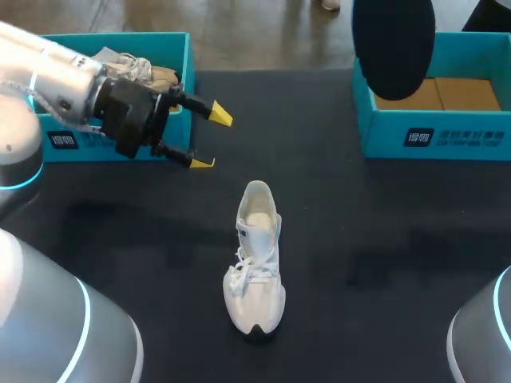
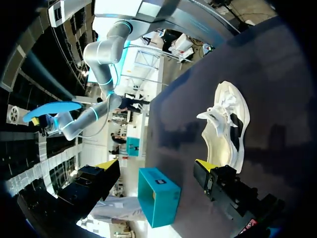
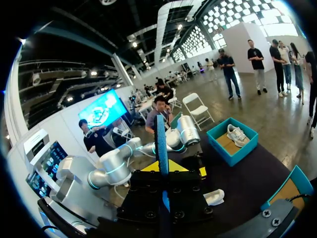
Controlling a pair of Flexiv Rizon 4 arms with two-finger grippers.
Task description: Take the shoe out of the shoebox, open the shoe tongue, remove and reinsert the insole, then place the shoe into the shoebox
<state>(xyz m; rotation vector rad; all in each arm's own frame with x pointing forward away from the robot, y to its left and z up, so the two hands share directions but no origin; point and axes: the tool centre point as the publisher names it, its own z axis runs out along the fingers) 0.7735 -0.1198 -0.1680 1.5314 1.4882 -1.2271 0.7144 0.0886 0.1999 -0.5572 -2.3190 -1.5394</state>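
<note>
At black bench (image 1: 383,255) centre, white lace-up sneaker (image 1: 255,263): judged light, soft; best taken at stiffer heel collar. Wide open, empty: left gripper (image 1: 212,140). Clamped in right gripper (image 3: 162,171): thin blue insole (image 3: 161,139), likely bendy.

Right arm (image 1: 393,44): appearing in the head view as a grey part with a light ring, being cut off by the right edge.
Insole (image 3: 161,144): showing only its thin blue edge above the right gripper (image 3: 166,168) in the right wrist view.
Shoe (image 3: 214,197): lying partly hidden behind that gripper's body.
Left shoebox (image 1: 188,56): being largely covered by the left arm (image 1: 56,72); its second shoe (image 1: 148,72) is showing only in part.
Right shoebox (image 1: 435,136): running past the head view's right edge.
</note>
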